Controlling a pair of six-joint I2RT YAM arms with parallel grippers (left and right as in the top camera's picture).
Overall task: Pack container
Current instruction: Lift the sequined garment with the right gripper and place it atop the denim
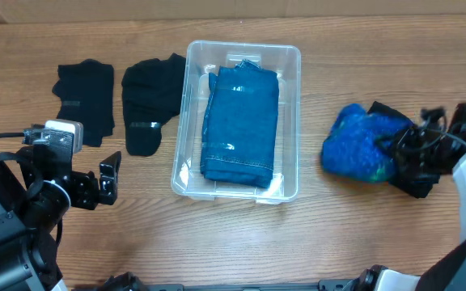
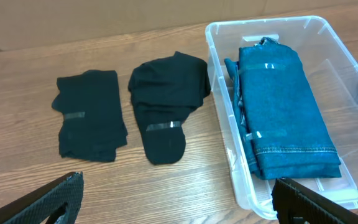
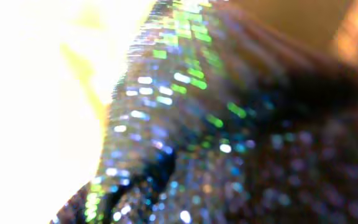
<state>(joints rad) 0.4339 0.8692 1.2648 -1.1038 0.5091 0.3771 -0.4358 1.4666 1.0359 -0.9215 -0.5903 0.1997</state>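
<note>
While the left gripper [image 1: 108,179] hangs wide open and empty at eight o'clock, a flat black cloth [image 1: 85,101] and a second black cloth [image 1: 148,105] lie at ten. The clear container [image 1: 186,121] sits at the centre, folded jeans [image 1: 241,125] inside. At three o'clock the right gripper [image 1: 404,150] meets a blue sequined cloth [image 1: 358,145]; I cannot tell how far it is open, but it has hold.

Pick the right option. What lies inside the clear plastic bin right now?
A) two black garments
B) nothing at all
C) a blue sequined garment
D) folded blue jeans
D: the folded blue jeans lie inside the container. The near black garment and the far black garment lie outside to its left in the overhead view, and the blue sequined garment sits outside to its right.
</note>
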